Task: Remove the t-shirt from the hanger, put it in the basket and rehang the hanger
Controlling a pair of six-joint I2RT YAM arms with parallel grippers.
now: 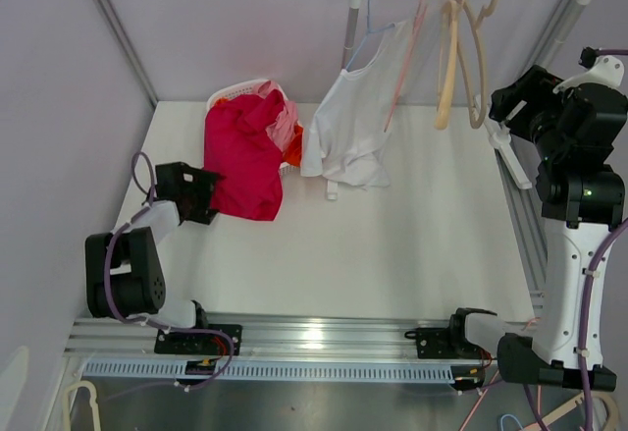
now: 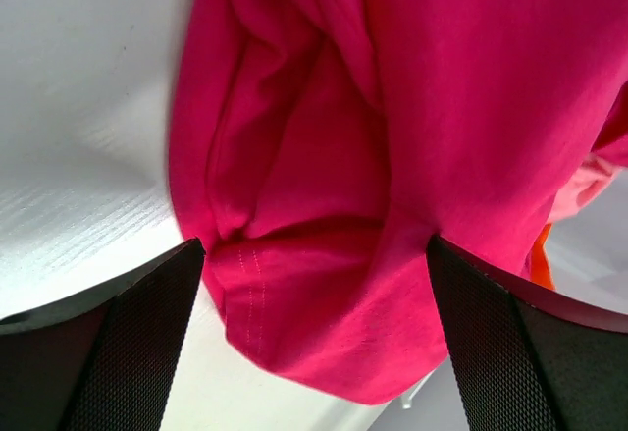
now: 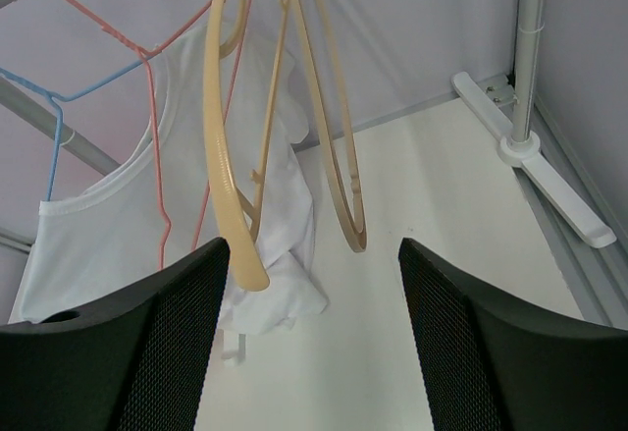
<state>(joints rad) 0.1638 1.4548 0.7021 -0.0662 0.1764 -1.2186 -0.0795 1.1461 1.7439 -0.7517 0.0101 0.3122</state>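
A white t-shirt [image 1: 345, 127] hangs from a blue wire hanger [image 1: 371, 30] on the rack's rail, its lower part bunched on the table. In the right wrist view the t-shirt [image 3: 103, 244] and blue hanger [image 3: 57, 107] lie to the left. My right gripper [image 1: 497, 105] is raised at the rack's right end, apart from the shirt. Its jaws [image 3: 312, 249] stand open with nothing between them. My left gripper [image 1: 208, 193] is low at the table's left, open [image 2: 314, 254], with the hem of a magenta garment [image 2: 392, 156] lying between the fingers.
A pink wire hanger [image 3: 149, 68] and two bare beige hangers [image 3: 224, 156] [image 3: 334, 156] hang right of the shirt. The magenta garment [image 1: 243, 156] spills from a white basket [image 1: 240, 88] holding pink and orange clothes. The rack's post and foot [image 3: 535, 156] stand at the right.
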